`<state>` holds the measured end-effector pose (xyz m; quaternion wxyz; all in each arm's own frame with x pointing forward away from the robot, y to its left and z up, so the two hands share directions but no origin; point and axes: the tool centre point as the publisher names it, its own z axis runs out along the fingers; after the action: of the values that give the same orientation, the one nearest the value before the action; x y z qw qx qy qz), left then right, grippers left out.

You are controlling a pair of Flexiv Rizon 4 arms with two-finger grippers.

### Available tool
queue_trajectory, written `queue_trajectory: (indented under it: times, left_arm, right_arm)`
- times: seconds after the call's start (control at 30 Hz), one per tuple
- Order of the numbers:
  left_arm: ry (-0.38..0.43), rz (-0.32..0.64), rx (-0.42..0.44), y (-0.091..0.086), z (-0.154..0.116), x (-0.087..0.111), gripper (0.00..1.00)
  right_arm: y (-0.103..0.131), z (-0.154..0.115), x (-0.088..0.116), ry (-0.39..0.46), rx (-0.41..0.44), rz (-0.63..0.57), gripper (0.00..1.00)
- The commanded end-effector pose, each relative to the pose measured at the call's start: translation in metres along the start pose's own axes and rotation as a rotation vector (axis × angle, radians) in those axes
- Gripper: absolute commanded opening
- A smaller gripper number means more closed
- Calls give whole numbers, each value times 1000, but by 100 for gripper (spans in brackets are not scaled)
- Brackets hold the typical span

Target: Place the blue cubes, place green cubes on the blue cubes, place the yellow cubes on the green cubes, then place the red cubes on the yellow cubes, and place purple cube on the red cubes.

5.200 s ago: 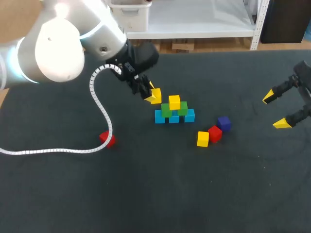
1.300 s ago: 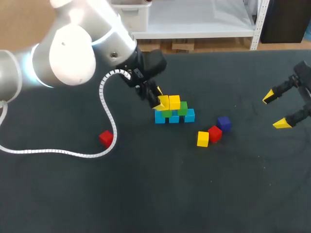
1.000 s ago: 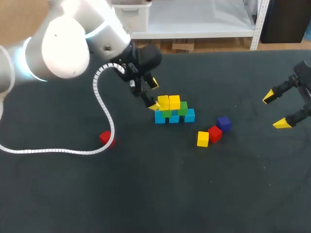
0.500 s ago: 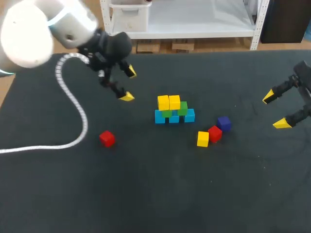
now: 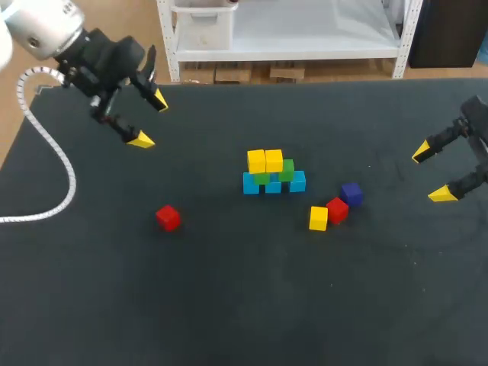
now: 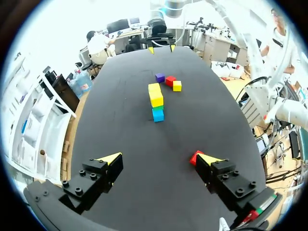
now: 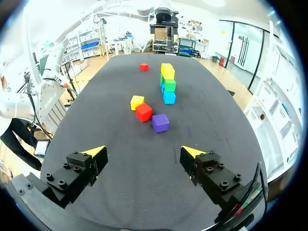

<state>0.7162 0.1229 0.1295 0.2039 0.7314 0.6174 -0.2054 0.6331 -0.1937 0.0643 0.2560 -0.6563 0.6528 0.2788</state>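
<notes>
A small pyramid stands mid-table: three blue cubes (image 5: 273, 185) in a row, two green cubes (image 5: 287, 169) on them, and two yellow cubes (image 5: 264, 161) on top. To its right lie a loose yellow cube (image 5: 318, 218), a red cube (image 5: 337, 210) and a purple cube (image 5: 351, 194). Another red cube (image 5: 168, 217) sits alone to the left. My left gripper (image 5: 149, 120) hangs open and empty over the far left of the table, well away from the pyramid (image 6: 155, 101). My right gripper (image 5: 431, 173) stands open and empty at the right edge, with the purple cube (image 7: 160, 122) ahead of it.
The dark table (image 5: 244, 297) has wide free space in front and on both sides of the cubes. A white cable (image 5: 53, 160) from my left arm trails over the table's left part. In the left wrist view the lone red cube (image 6: 195, 156) peeks out beside one finger.
My left gripper let go of the second yellow cube on the pyramid, then drew back far to the left and rear. The right arm and all loose cubes stayed put.
</notes>
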Motion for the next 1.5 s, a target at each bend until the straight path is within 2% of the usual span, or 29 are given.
queue_trajectory:
  times: [0.03,0.43,0.57,0.67,0.73,0.87,1.07,1.5]
  left_arm:
    - [-30,21,22,6,-3,8,100]
    - [-12,25,53,11,-6,25,100]
    - [-12,25,53,11,-6,25,100]
    - [-12,25,53,11,-6,25,100]
    - [-12,25,53,11,-6,25,100]
    - [-12,25,53,11,-6,25,100]
    - [-12,25,53,11,-6,25,100]
    - [-12,25,53,11,-6,25,100]
  right_arm:
    - [0,0,0,-2,0,-1,100]
    - [0,0,0,-2,0,-1,100]
    - [0,0,0,-2,0,-1,100]
    - [6,0,-17,99,53,-34,100]
    - [10,4,-29,124,73,-37,100]
    - [20,22,-52,154,88,-41,100]
    - [30,59,-76,138,85,-27,100]
    - [15,127,-105,120,42,-8,100]
